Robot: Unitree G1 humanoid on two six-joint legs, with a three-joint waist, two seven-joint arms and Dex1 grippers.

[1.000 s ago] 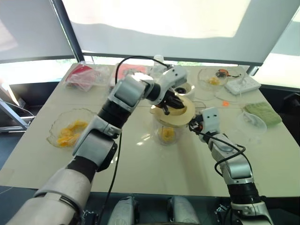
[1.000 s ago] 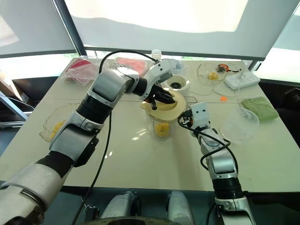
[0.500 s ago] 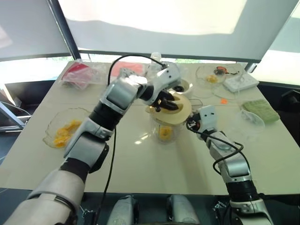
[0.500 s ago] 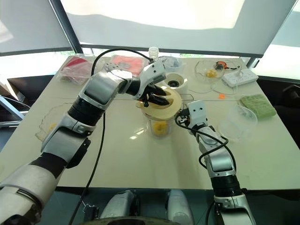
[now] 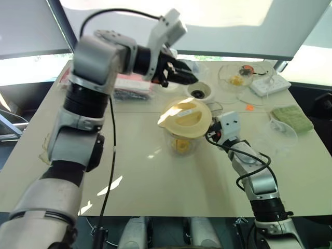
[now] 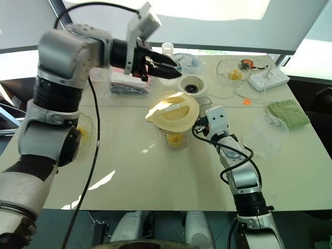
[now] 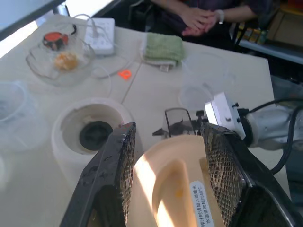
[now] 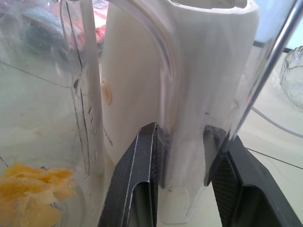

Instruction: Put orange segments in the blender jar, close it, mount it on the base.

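The blender jar [image 5: 181, 141] stands mid-table with orange segments [image 5: 182, 147] at its bottom and a flat cream lid [image 5: 185, 116] resting on its rim. My right gripper [image 5: 212, 134] is shut on the jar's clear side handle [image 8: 173, 94], one finger on each side. High above the table, behind and left of the jar, my left gripper [image 5: 189, 77] is open and holds nothing. Just behind the jar sits the cream-white base [image 5: 199, 93], its dark socket [image 7: 94, 135] facing up. In the left wrist view the lid [image 7: 175, 189] lies below the open fingers [image 7: 116, 175].
A glass bowl of orange pieces [image 6: 83, 132] sits at the table's left edge. Back right are a bowl [image 5: 236, 80], a white power strip [image 5: 267, 85] and a green cloth [image 5: 293, 119]. An empty clear bowl [image 5: 277, 135] is right of the jar. A person's hands [image 7: 199, 19] are beyond the table.
My left gripper opened, let go of the lid and rose up and back, away from the jar. The lid stays on the jar. The right gripper keeps its hold.
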